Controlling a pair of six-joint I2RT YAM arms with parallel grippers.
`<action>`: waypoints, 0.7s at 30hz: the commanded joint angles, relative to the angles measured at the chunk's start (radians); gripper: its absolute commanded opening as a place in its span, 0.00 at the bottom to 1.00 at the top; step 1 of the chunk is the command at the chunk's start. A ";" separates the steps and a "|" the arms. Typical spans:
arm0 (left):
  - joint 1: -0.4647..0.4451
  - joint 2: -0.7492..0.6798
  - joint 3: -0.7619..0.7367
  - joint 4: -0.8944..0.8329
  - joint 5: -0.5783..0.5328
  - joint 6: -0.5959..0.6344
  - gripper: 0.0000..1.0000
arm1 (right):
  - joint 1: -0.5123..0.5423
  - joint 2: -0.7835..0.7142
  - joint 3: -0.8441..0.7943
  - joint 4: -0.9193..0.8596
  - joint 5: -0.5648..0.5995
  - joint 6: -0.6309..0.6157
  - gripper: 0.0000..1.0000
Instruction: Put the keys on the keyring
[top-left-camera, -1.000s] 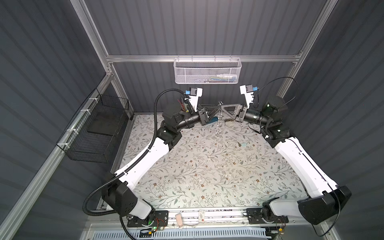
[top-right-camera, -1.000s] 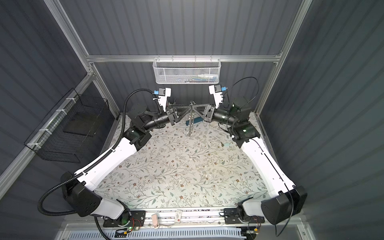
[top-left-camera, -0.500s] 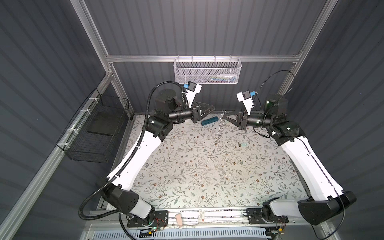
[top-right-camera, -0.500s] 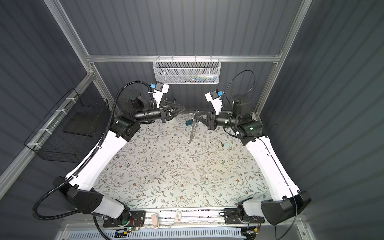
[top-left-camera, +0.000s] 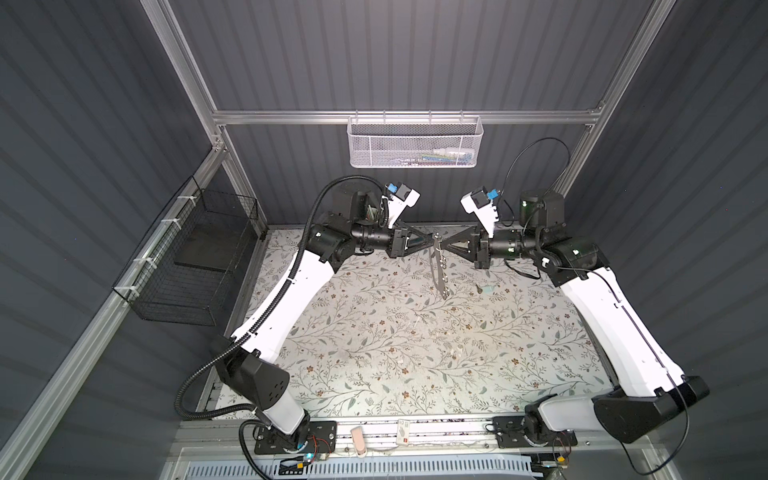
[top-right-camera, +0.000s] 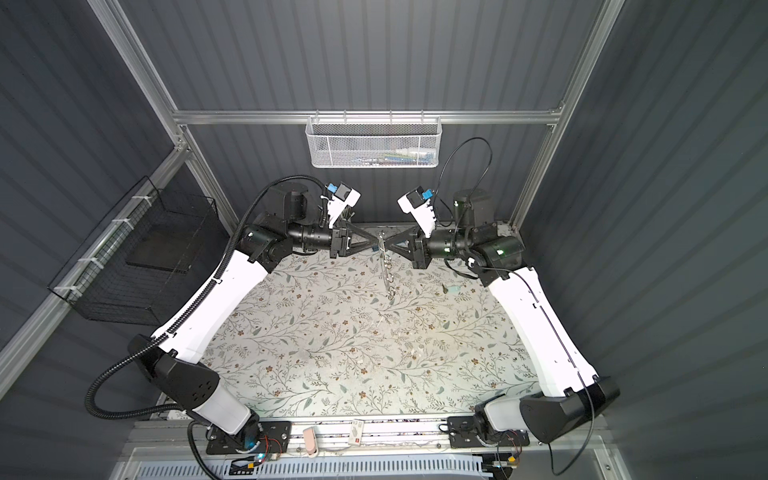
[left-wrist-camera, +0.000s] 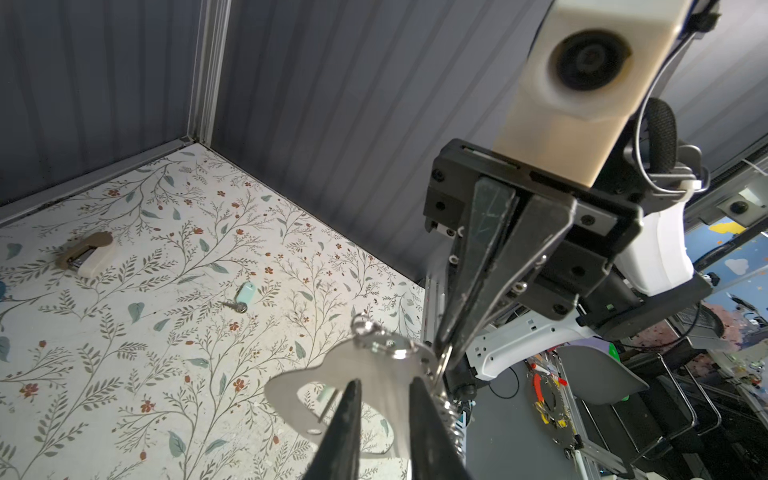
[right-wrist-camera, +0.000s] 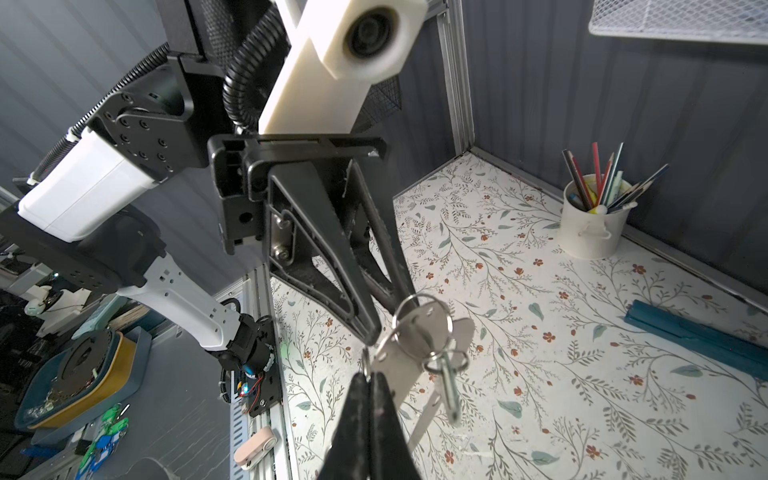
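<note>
Whereas half a second back the two hands stood apart over the far middle of the table, the left hand (top-left-camera: 430, 242) has now swung back in and meets the right hand (top-left-camera: 445, 246) tip to tip; the keyring (top-left-camera: 439, 270) hangs lengthwise between them, clear of the table, much where it hung before. The right hand is clamped flat on the plate's upper edge; the left hand is narrow, its fingers (left-wrist-camera: 345, 428) straddling the plate's top beside the large split ring (right-wrist-camera: 422, 320); whether it pinches the metal I cannot tell, and I see no key in it. My reading: this is a re-grip or a steadying of the plate, not yet a threading, since the loose key (top-left-camera: 486, 288) lies untouched on the table to the right of the plate. Counted: two hands; one keyring; one key plainly on the table, plus a second mint tag (left-wrist-camera: 326, 392) glimpsed through the cutout, hanging or lying I cannot say; two rings clear at the plate's top, the rest too small to count; one dark-teal case (right-wrist-camera: 698, 336); one cup of pencils (right-wrist-camera: 590, 224).
</note>
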 joint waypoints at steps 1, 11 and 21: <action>-0.002 0.002 0.038 -0.041 0.059 0.031 0.21 | 0.005 0.010 0.034 -0.025 0.004 -0.021 0.01; -0.002 0.009 0.020 -0.014 0.091 0.010 0.20 | 0.016 0.015 0.035 -0.003 -0.003 0.004 0.01; -0.002 0.023 0.022 -0.017 0.093 0.020 0.19 | 0.025 0.019 0.035 0.015 -0.019 0.017 0.01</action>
